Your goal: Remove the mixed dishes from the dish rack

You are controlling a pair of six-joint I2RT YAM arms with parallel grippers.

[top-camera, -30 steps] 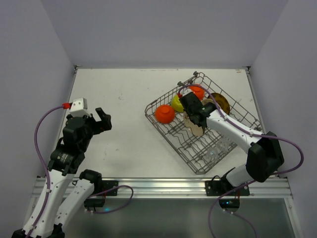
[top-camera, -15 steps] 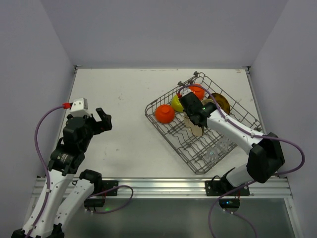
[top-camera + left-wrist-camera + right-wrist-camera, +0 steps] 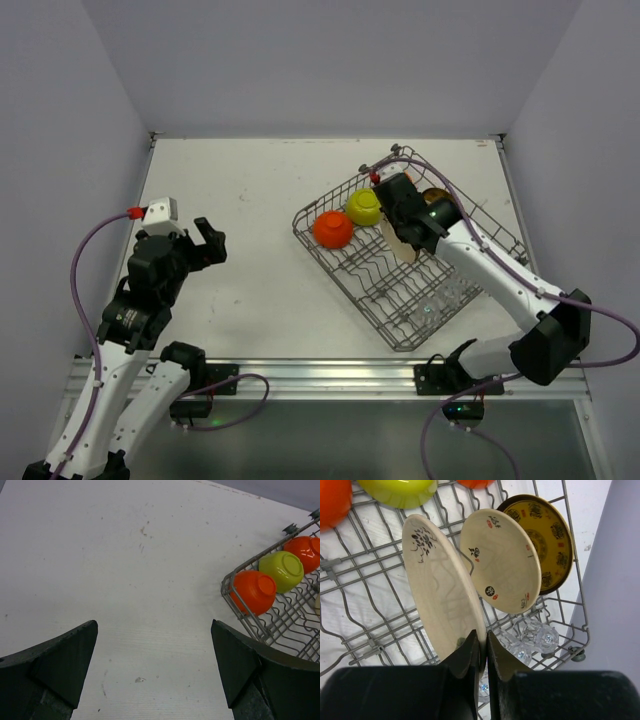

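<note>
The left pincer [image 3: 207,240] hangs over the bare left part of the white bench [image 3: 250,190], its jaws wide apart and holding nothing. To its right, well apart from it, the grey wire dish rack [image 3: 350,292] sits askew on the bench. Along the rack's far-left side three bowls lie upside down in a row: an orange bowl [image 3: 333,229] at the corner, a yellow-green bowl [image 3: 362,206] just beside it, and a second orange bowl [image 3: 305,552] beyond that (mostly hidden by the right arm in the top view). Further right, the right pincer [image 3: 483,642] is clamped on the rim of a cream plate [image 3: 445,595] that stands on edge over the tines; whether its lower edge touches the wires is hard to make out. Behind it leans a second plate [image 3: 502,560], cream face toward the wrist camera, then a third plate [image 3: 545,545] showing its yellow-brown patterned face. Clear glasses [image 3: 535,637] sit low in the rack beneath the plates.
</note>
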